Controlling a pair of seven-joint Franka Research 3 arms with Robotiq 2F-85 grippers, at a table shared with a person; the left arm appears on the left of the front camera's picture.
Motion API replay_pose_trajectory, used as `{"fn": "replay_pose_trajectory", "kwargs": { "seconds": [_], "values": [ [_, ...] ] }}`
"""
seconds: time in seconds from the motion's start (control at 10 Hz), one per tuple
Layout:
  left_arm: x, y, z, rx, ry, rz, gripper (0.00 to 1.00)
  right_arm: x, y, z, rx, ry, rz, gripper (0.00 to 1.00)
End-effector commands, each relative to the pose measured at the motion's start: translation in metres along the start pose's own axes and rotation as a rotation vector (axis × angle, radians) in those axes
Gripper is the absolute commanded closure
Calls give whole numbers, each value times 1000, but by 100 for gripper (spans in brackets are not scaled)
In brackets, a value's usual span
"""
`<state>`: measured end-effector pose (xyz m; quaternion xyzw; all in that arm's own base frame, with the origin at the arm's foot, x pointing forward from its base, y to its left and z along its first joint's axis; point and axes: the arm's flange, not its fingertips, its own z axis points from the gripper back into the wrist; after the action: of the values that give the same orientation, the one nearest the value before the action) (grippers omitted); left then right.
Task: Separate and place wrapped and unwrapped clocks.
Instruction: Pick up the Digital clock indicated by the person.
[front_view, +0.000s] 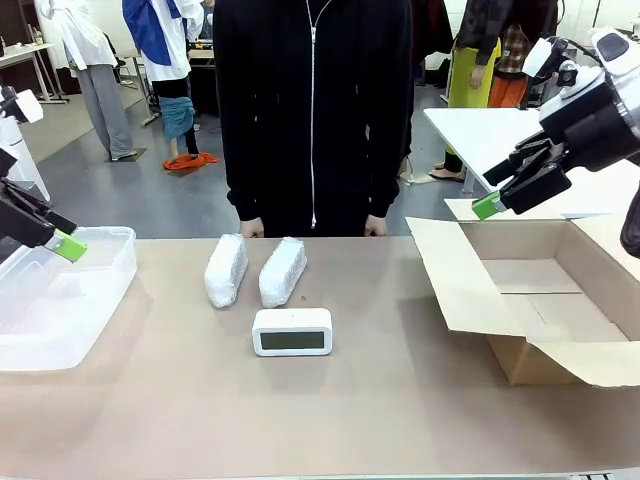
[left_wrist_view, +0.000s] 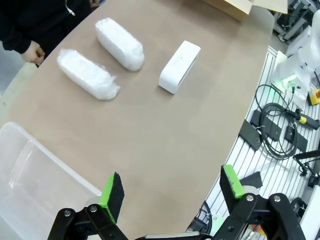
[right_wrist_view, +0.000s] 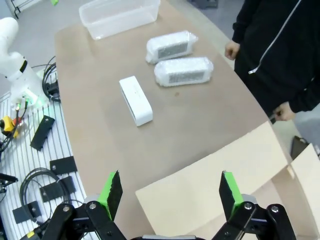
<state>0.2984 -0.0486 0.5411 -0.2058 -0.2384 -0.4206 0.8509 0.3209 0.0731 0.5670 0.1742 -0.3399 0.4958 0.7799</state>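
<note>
Clock (front_view: 291, 331), bare white, stands on the worktop (front_view: 400, 400). Just behind it lie the left bundle (front_view: 226, 270) and right bundle (front_view: 283, 271), bubble-wrapped, side by side. Well left of it are the tub (front_view: 110, 290) and, raised, my left fingers (front_view: 68, 245), wide and empty. Well right of it are the box (front_view: 460, 285) and my right fingers (front_view: 490, 204), equally wide.

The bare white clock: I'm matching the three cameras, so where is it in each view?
Front view: bare clock at centre, nearer than the bubble-wrapped bundles.
Left wrist view: clock upper middle, right of the bundles.
Right wrist view: clock left of centre, below the bundles.
Shared landmark: those two bundles.
</note>
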Motion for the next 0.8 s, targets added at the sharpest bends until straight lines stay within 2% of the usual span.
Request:
{"fn": "replay_pose_trajectory", "kwargs": {
  "seconds": [0.0,0.1,0.7],
  "values": [
    [-21,-2,-27,-54,-14,-16,0,-43,26,-42,-1,26,10,0],
    [0,0,0,0,0,0,0,0,0,0,0,0,0,0],
    [0,0,0,0,0,0,0,0,0,0,0,0,0,0]
  ]
}}
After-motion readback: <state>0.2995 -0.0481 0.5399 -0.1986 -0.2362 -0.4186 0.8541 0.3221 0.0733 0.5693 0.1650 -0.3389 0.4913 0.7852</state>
